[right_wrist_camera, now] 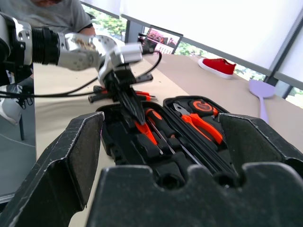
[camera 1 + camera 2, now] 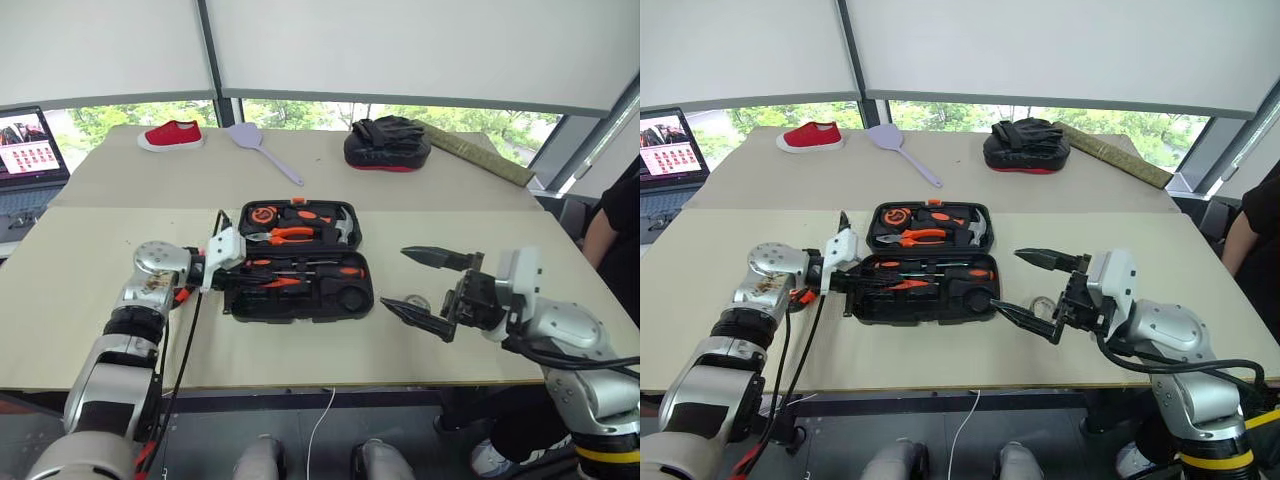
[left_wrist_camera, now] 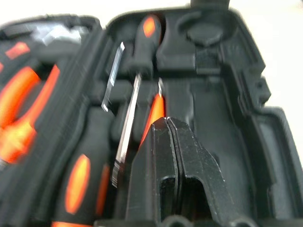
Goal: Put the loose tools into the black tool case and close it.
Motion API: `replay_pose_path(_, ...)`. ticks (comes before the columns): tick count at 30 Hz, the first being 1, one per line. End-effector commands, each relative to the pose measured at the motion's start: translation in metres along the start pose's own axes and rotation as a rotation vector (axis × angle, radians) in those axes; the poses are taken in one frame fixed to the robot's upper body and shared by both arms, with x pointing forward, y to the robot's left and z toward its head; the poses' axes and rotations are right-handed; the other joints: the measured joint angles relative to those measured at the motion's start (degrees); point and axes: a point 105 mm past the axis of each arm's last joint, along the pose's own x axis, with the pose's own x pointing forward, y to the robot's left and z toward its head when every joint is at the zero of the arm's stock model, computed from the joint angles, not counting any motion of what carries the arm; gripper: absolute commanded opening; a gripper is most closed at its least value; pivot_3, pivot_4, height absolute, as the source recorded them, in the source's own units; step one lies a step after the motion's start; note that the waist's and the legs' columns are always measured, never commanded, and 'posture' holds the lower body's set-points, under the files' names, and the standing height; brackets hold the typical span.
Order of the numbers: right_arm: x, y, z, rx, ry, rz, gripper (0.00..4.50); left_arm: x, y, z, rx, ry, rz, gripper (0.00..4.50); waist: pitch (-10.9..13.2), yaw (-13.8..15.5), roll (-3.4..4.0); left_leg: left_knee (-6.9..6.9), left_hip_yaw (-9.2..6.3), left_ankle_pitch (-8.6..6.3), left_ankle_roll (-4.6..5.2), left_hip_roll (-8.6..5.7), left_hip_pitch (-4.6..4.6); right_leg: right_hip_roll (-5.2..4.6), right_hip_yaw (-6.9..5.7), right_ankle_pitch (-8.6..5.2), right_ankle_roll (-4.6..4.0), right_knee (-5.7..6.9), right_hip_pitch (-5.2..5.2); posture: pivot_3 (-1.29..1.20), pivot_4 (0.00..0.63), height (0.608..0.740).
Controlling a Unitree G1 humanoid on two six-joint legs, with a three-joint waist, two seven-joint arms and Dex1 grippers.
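Case (image 2: 300, 262) lay open mid-table, lid half away from the robot, tray half nearer. Lid held pliers, tape measure, hammer. Tray held two screwdrivers (image 2: 310, 268) and an orange piece beside them, likely the tester pen (image 3: 154, 113); too blurred to be sure.

Left gripper (image 3: 168, 127) had its fingers pressed together, holding nothing, tip poking into the tray from the case's left end, right at that orange piece. Looked like a nudge to seat a tool in its recess, not a pick.

Right gripper (image 2: 425, 285) hung spread wide and empty, just right of the case, fingers aimed at it, not touching. A small clear ring-like thing lay on the table under it; could not tell what.

Something orange and black lay on the table by the left wrist (image 1: 102, 92), outside the case; possibly the knife, not certain.

To do this step well, my take: push along the recess, low and gently, so the tool drops flat and does not pop out. The case may slide right under the push, so the right gripper could brace that end. Check nothing sticks up above the tray rim before folding the lid.
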Motion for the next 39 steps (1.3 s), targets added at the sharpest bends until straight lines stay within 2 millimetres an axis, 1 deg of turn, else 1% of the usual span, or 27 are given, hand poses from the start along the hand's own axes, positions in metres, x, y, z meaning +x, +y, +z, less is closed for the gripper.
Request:
replay_pose_path(1, 0.003, 0.000, 0.007, -0.026, -0.025, 0.005, 4.50, 0.003, 0.003, -0.001, 0.023, 0.024, 0.011, 0.05, 0.00, 0.06, 0.00, 0.00, 0.00, 0.00, 0.00, 0.00, 0.00, 0.00, 0.00, 0.00, 0.00, -0.01, 0.00, 0.00, 0.150, 0.740)
replay_pose_path(7, 0.003, 0.001, 0.006, -0.017, -0.027, 0.005, 4.50, 0.008, 0.008, -0.007, -0.022, 0.030, 0.069, 0.05, 0.00, 0.02, 0.00, 0.01, -0.01, 0.00, 0.00, 0.01, 0.05, 0.00, 0.00, 0.01, 0.00, 0.05, 0.03, 0.00, 0.150, 0.740)
replay_pose_path(13, 0.004, 0.002, 0.005, -0.006, -0.027, 0.008, 4.50, 0.007, 0.002, -0.024, -0.100, 0.103, 0.052, 0.05, -0.02, -0.06, 0.02, 0.03, -0.01, 0.00, 0.00, 0.01, 0.15, 0.00, 0.00, 0.01, 0.00, 0.05, 0.11, 0.00, 0.150, 0.740)
replay_pose_path(15, 0.005, 0.002, 0.004, -0.003, -0.027, 0.011, 4.50, 0.005, -0.001, -0.027, -0.095, 0.108, 0.042, 0.05, -0.02, -0.10, 0.02, 0.03, -0.01, 0.00, 0.00, 0.02, 0.24, 0.00, 0.00, 0.01, 0.00, 0.05, 0.19, 0.00, 0.150, 0.740)
replay_pose_path(17, 0.005, 0.002, 0.004, -0.002, -0.028, 0.012, 4.50, 0.001, 0.001, -0.023, -0.092, 0.076, 0.062, 0.05, -0.03, -0.12, 0.03, 0.03, -0.01, 0.00, 0.00, 0.02, 0.25, 0.00, 0.00, 0.00, 0.00, 0.05, 0.21, 0.00, 0.150, 0.740)
replay_pose_path(19, 0.005, -0.001, 0.002, -0.015, -0.030, -0.002, 4.50, -0.017, 0.019, 0.000, -0.104, -0.097, 0.203, 0.56, -0.03, -0.30, 0.03, 0.03, -0.02, 0.00, 0.00, 0.04, 0.26, 0.00, 0.00, 0.00, 0.00, 0.05, 0.21, 0.00, 0.150, 0.740)
replay_pose_path(20, 0.004, -0.002, 0.001, -0.020, -0.030, -0.007, 4.50, -0.024, 0.023, 0.007, -0.105, -0.152, 0.244, 0.76, -0.03, -0.47, 0.03, 0.03, -0.02, 0.00, 0.00, 0.07, 0.26, 0.01, 0.00, 0.00, -0.01, 0.05, 0.19, 0.00, 0.150, 0.740)
replay_pose_path(21, 0.003, -0.003, 0.000, -0.034, -0.033, -0.014, 4.50, -0.037, 0.024, 0.015, -0.113, -0.224, 0.273, 1.09, -0.03, -0.51, 0.03, 0.03, -0.02, 0.00, 0.00, 0.09, 0.24, 0.02, 0.00, 0.00, -0.01, 0.05, 0.15, 0.00, 0.150, 0.740)
replay_pose_path(23, 0.001, -0.004, -0.001, -0.067, -0.050, -0.014, 4.50, -0.065, 0.019, 0.019, -0.139, -0.308, 0.335, 1.82, -0.03, -0.95, 0.03, 0.02, -0.03, 0.00, 0.00, 0.09, 0.21, 0.04, 0.01, 0.01, -0.02, 0.05, 0.10, 0.00, 0.150, 0.740)
replay_pose_path(25, -0.001, -0.002, -0.002, -0.076, -0.065, 0.002, 4.50, -0.098, 0.010, 0.009, -0.170, -0.300, 0.429, 2.62, -0.03, -1.50, 0.03, -0.04, -0.05, -0.01, 0.01, 0.10, 0.19, 0.04, 0.05, 0.01, -0.04, 0.06, 0.05, 0.00, 0.150, 0.740)
replay_pose_path(26, -0.002, -0.002, -0.003, -0.077, -0.068, 0.007, 4.50, -0.107, 0.006, 0.006, -0.183, -0.290, 0.457, 2.91, -0.03, -1.66, 0.03, -0.06, -0.05, -0.02, 0.02, 0.10, 0.19, 0.04, 0.05, 0.01, -0.04, 0.06, 0.05, 0.00, 0.150, 0.740)
replay_pose_path(28, -0.003, 0.001, -0.002, -0.070, -0.095, 0.024, 4.50, -0.142, -0.002, -0.009, -0.215, -0.234, 0.586, 3.64, -0.02, -1.64, 0.05, -0.11, -0.04, -0.03, 0.03, 0.10, 0.20, 0.04, 0.05, 0.01, -0.04, 0.05, 0.05, 0.00, 0.150, 0.740)
replay_pose_path(29, -0.003, -0.001, 0.000, -0.093, -0.109, 0.014, 4.50, -0.163, -0.006, -0.016, -0.241, -0.219, 0.673, 3.93, -0.02, -1.60, 0.05, -0.12, -0.03, -0.03, 0.02, 0.10, 0.22, 0.03, 0.04, 0.00, -0.03, 0.04, 0.06, 0.00, 0.150, 0.740)
replay_pose_path(30, -0.003, -0.004, 0.003, -0.115, -0.131, -0.007, 4.50, -0.182, -0.010, -0.022, -0.265, -0.204, 0.750, 4.43, -0.01, -1.57, 0.05, -0.12, -0.03, -0.03, 0.02, 0.11, 0.22, 0.03, 0.04, 0.00, -0.03, 0.03, 0.06, 0.00, 0.150, 0.740)
replay_pose_path(31, -0.003, -0.005, 0.006, -0.098, -0.152, -0.016, 4.50, -0.200, -0.018, -0.030, -0.307, -0.178, 0.809, 4.49, -0.01, -1.55, 0.05, -0.12, -0.04, -0.03, 0.02, 0.13, 0.22, 0.02, 0.04, -0.01, -0.03, 0.00, 0.06, 0.00, 0.150, 0.740)
replay_pose_path(32, -0.003, -0.004, 0.008, -0.097, -0.165, -0.007, 4.50, -0.215, -0.030, -0.043, -0.330, -0.105, 0.852, 4.49, -0.01, -1.43, 0.05, -0.12, -0.05, -0.03, 0.01, 0.13, 0.22, 0.01, 0.03, -0.01, -0.02, -0.01, 0.05, 0.00, 0.150, 0.740)
replay_pose_path(34, -0.003, 0.001, 0.009, -0.077, -0.168, 0.026, 4.50, -0.239, -0.053, -0.069, -0.394, 0.067, 0.915, 4.49, -0.01, -1.51, 0.05, -0.12, -0.10, -0.18, -0.24, 0.19, 0.25, -0.07, 0.00, -0.01, -0.03, -0.03, 0.01, 0.00, 0.150, 0.740)
replay_pose_path(35, -0.003, 0.003, 0.009, -0.078, -0.168, 0.033, 4.50, -0.248, -0.061, -0.077, -0.415, 0.131, 0.939, 4.49, -0.01, -1.50, 0.06, -0.14, -0.22, -0.29, -0.42, 0.23, 0.28, -0.15, 0.02, -0.01, -0.05, -0.02, -0.01, 0.00, 0.150, 0.740)
replay_pose_path(37, -0.003, 0.003, 0.012, -0.068, -0.170, 0.037, 4.50, -0.261, -0.070, -0.082, -0.474, 0.149, 0.995, 4.49, 0.03, -0.95, 0.11, -0.19, -0.27, -0.32, -0.46, 0.18, 0.28, -0.26, -0.02, -0.19, -0.34, -0.05, -0.12, 0.00, 0.150, 0.740)
replay_pose_path(39, -0.003, 0.003, 0.012, -0.052, -0.168, 0.043, 4.50, -0.265, -0.070, -0.080, -0.485, 0.139, 1.019, 4.49, 0.03, 0.04, 0.12, -0.20, -0.28, -0.35, -0.53, 0.15, 0.28, -0.38, -0.12, -0.24, -0.42, -0.06, -0.24, 0.00, 0.150, 0.740)
